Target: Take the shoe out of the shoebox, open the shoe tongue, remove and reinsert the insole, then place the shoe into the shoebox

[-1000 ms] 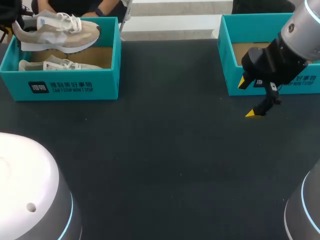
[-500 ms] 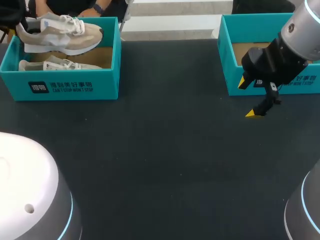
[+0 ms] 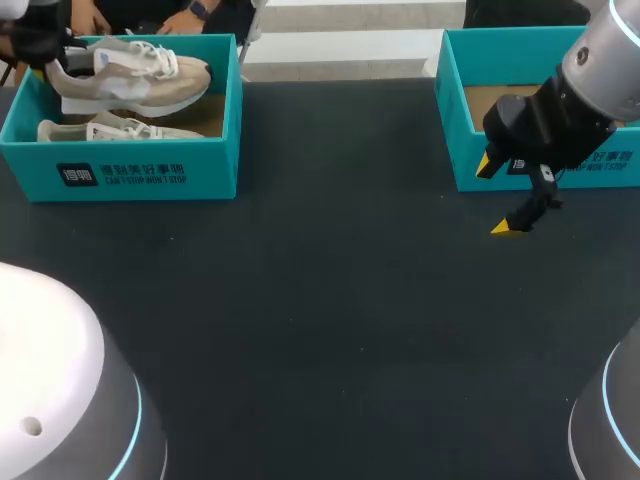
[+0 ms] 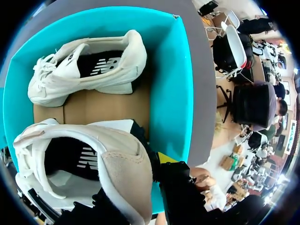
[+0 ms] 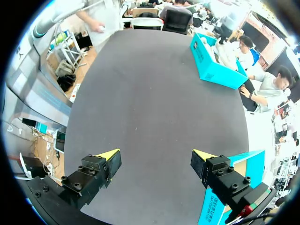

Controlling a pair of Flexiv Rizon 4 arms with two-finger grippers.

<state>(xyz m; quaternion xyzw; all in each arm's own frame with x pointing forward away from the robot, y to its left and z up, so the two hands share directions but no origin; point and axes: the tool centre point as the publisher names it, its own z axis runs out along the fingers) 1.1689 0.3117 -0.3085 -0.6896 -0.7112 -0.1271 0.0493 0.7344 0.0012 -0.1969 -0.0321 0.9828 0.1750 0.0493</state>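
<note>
Sneaker (image 3: 130, 80), beige with white laces, is held level above an open teal shoebox (image 3: 120, 175). Its heel is clamped in the left gripper (image 3: 42, 48) and its toe points away from the gripper. In the left wrist view one yellow fingertip (image 4: 168, 158) presses the outside of the heel, while the shoe hides the other finger. Ahead of the gripper and lower down, a second sneaker (image 4: 89, 68) lies on the box's cardboard floor. The right gripper (image 5: 157, 157) hovers above the dark table (image 3: 320, 300), fingers spread wide with nothing between them. A second teal shoebox (image 3: 452, 110) stands just beside it.
</note>
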